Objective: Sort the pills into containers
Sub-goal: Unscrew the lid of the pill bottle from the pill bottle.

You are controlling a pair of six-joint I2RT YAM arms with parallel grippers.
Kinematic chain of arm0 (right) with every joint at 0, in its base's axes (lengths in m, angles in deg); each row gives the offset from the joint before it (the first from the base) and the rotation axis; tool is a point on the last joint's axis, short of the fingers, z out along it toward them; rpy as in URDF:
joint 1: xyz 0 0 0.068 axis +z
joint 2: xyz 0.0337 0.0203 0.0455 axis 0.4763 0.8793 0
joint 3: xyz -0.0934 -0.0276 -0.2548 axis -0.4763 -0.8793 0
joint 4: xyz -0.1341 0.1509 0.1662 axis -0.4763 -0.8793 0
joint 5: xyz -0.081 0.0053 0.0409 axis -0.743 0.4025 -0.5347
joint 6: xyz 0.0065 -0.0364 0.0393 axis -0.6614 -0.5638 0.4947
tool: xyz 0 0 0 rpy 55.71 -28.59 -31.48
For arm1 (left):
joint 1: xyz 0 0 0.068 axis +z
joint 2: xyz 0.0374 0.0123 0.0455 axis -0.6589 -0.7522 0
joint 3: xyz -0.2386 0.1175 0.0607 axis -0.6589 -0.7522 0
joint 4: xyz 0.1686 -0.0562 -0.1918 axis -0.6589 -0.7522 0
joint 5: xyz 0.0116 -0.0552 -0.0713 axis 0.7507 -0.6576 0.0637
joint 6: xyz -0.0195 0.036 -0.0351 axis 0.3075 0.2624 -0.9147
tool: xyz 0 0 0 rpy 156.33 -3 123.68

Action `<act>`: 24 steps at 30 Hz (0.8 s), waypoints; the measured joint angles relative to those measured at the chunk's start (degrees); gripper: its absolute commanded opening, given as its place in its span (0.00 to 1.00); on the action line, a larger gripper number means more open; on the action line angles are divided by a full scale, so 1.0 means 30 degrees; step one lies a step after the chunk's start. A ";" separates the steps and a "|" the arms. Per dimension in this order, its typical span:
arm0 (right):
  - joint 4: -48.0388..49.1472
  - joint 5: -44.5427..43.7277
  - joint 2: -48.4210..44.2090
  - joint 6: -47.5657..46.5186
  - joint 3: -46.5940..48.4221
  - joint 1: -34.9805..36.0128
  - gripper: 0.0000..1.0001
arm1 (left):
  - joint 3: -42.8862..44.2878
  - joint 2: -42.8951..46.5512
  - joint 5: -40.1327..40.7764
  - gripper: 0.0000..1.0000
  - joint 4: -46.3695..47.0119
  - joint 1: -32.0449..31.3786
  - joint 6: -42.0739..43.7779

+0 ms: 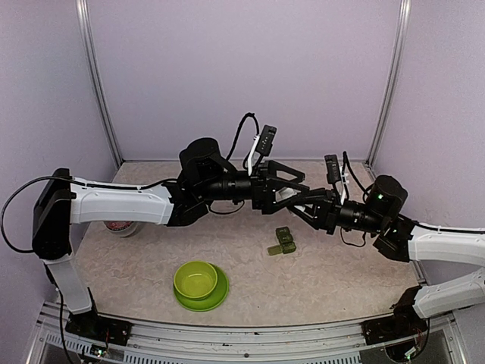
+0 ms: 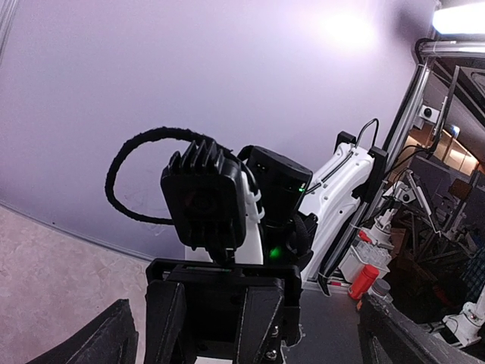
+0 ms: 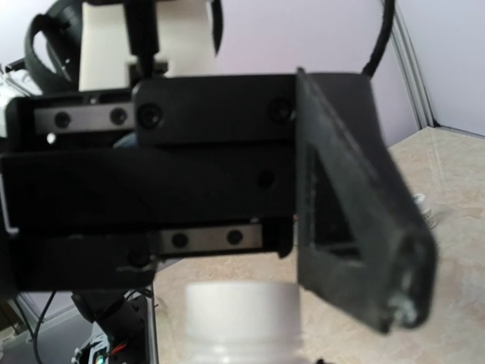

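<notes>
The dark green strip pill box [image 1: 282, 241] lies on the table at centre right, below both grippers. My right gripper [image 1: 294, 207] is shut on a white pill bottle [image 1: 283, 196], held up in the air; the bottle's white cap [image 3: 242, 315] fills the bottom of the right wrist view. My left gripper [image 1: 297, 189] is open and faces the right one, with its fingers [image 3: 345, 220] spread on either side of the bottle's top. In the left wrist view the left gripper [image 2: 258, 341] shows wide-open jaws round the right gripper's fingers [image 2: 265, 318]. No loose pills show.
A lime-green bowl [image 1: 195, 278] on a green plate [image 1: 220, 296] stands at front centre. A small white and red round tub [image 1: 120, 227] sits at the left under the left arm. Lilac walls and metal posts close in the table.
</notes>
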 measured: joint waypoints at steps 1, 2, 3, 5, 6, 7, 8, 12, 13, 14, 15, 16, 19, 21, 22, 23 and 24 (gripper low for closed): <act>0.0044 -0.0058 0.0029 0.0051 0.0000 0.0000 0.08 | 0.0000 0.0000 0.0000 0.99 0.0022 0.0000 -0.0007; 0.0073 -0.0182 0.0058 0.0080 0.0000 0.0007 0.07 | 0.0000 0.0000 0.0000 0.99 0.0029 0.0000 -0.0007; 0.0080 -0.0328 0.0073 0.0102 0.0000 0.0007 0.07 | 0.0000 0.0000 0.0000 0.99 0.0036 0.0000 -0.0007; 0.0087 -0.0605 0.0080 0.0117 0.0000 0.0015 0.07 | 0.0000 0.0000 0.0007 0.99 0.0036 0.0000 0.0015; 0.0080 -0.0758 0.0080 0.0109 0.0000 0.0029 0.07 | -0.0007 0.0000 0.0022 0.99 0.0036 0.0000 0.0029; 0.0080 -0.0903 0.0080 0.0102 0.0000 0.0044 0.07 | -0.0029 0.0000 0.0058 0.98 0.0029 0.0000 0.0044; 0.0073 -0.1086 0.0073 0.0095 -0.0007 0.0044 0.07 | -0.0051 0.0000 0.0102 0.98 0.0036 0.0007 0.0058; -0.0284 -0.1865 -0.0146 0.0044 -0.0029 0.0160 0.07 | -0.0117 0.0000 0.0255 0.98 0.0022 0.0022 0.0146; -0.0401 -0.2091 -0.0277 0.0022 -0.0044 0.0189 0.07 | -0.0146 0.0000 0.0321 0.98 0.0022 0.0022 0.0197; -0.0517 -0.2302 -0.0415 -0.0022 -0.0073 0.0197 0.07 | -0.0153 0.0000 0.0379 0.98 0.0007 0.0022 0.0255; -0.0619 -0.2535 -0.0612 -0.0066 -0.0124 0.0204 0.07 | -0.0175 0.0000 0.0415 0.98 0.0007 0.0022 0.0277; -0.0721 -0.2710 -0.0780 -0.0117 -0.0160 0.0204 0.07 | -0.0182 0.0000 0.0452 0.98 -0.0022 0.0029 0.0328; -0.1173 -0.3410 -0.1450 -0.0328 -0.0262 0.0197 0.07 | -0.0284 0.0007 0.0517 0.98 -0.0022 0.0044 0.0423; -0.1552 -0.3810 -0.1843 -0.0452 -0.0262 0.0146 0.06 | -0.0386 0.0044 0.0517 0.98 -0.0036 0.0080 0.0466; -0.1727 -0.3963 -0.2004 -0.0503 -0.0262 0.0087 0.06 | -0.0459 0.0080 0.0525 0.98 -0.0036 0.0109 0.0474; -0.1894 -0.4095 -0.2164 -0.0546 -0.0262 0.0022 0.06 | -0.0546 0.0117 0.0525 0.98 -0.0044 0.0146 0.0488; -0.2011 -0.4175 -0.2295 -0.0590 -0.0262 -0.0044 0.06 | -0.0612 0.0168 0.0525 0.98 -0.0058 0.0182 0.0495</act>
